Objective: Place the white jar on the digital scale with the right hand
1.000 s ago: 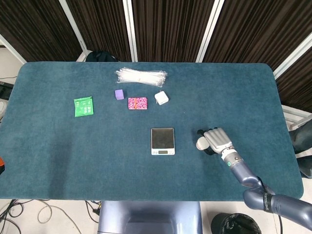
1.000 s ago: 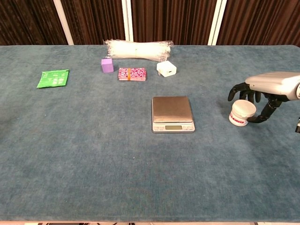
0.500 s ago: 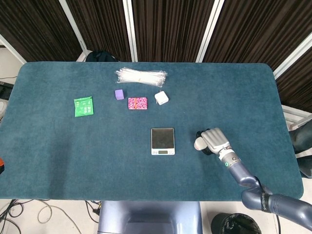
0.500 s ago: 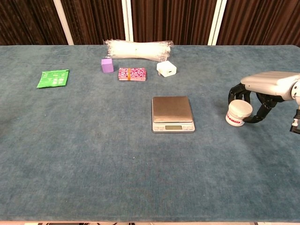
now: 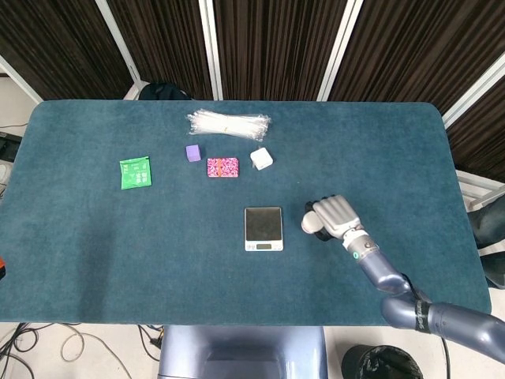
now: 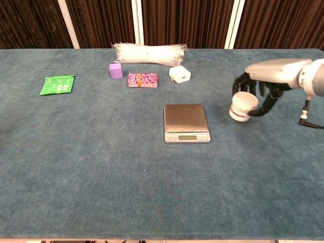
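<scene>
The right hand [image 6: 255, 92] has carried the white jar [image 6: 241, 107] leftward and lifted it off the table [image 6: 101, 167] over the last second; a moment ago the jar sat lower and further right, and now it hangs in the air just right of the digital scale [image 6: 186, 122]. The fingers curl down around the jar's lid and sides, holding it firmly. In the head view the hand [image 5: 331, 218] sits close beside the scale [image 5: 263, 228], so I judge only a short travel left and a lowering remain.

Nothing lies between jar and scale. Further back stand a white adapter [image 6: 179, 75], a pink patterned packet [image 6: 142, 80], a purple cube [image 6: 116, 70] and a bundle of clear ties [image 6: 148, 53]; a green sachet [image 6: 57, 84] lies far left. The left hand shows in neither view.
</scene>
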